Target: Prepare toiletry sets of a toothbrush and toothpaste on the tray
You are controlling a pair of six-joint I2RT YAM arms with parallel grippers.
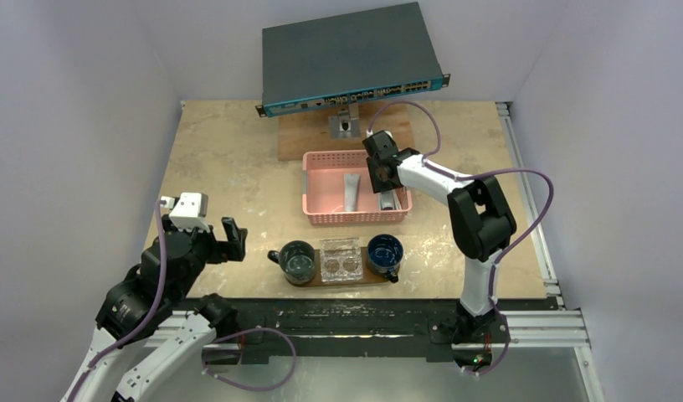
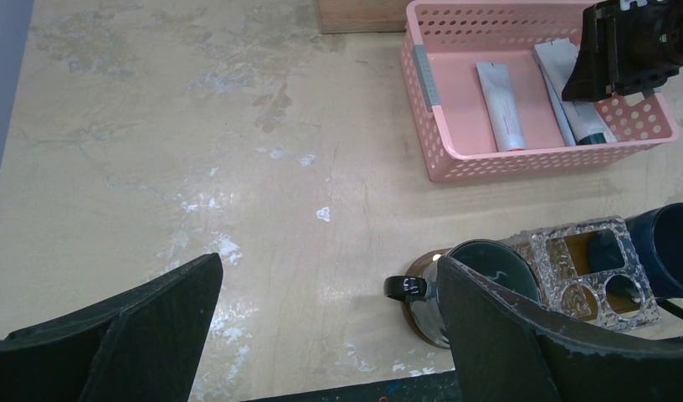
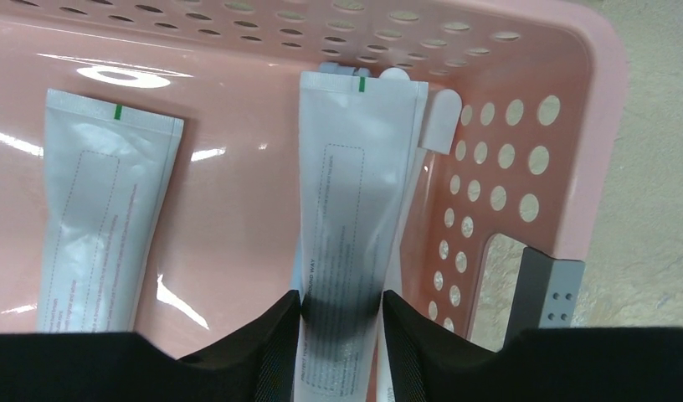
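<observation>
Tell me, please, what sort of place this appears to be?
Probably a robotics lab test cell: plain white walls enclose a worn table, two arms are bolted to a metal rail, and a network switch sits at the back.

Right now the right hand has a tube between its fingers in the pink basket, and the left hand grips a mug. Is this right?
Only the last part is wrong: the left wrist view shows the left hand open, holding nothing, apart from the mug. The rest stands.
</observation>
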